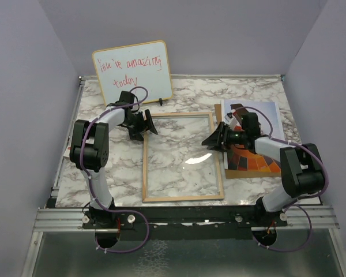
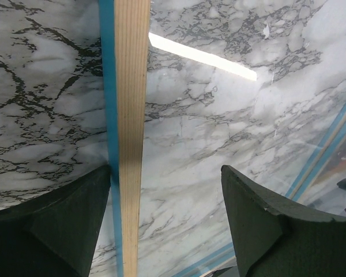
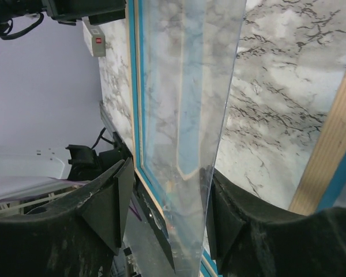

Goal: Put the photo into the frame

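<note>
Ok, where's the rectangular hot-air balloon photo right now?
Top view: the balloon photo lies on the table's right side, just right of the light wood frame, partly under the right arm.

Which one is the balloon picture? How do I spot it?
On the marble table, find the big wooden frame lying in the middle. Just right of it, partly under the right arm, lies the photo. Only it has orange and red patches; the whiteboard at the back just has red writing.
</note>
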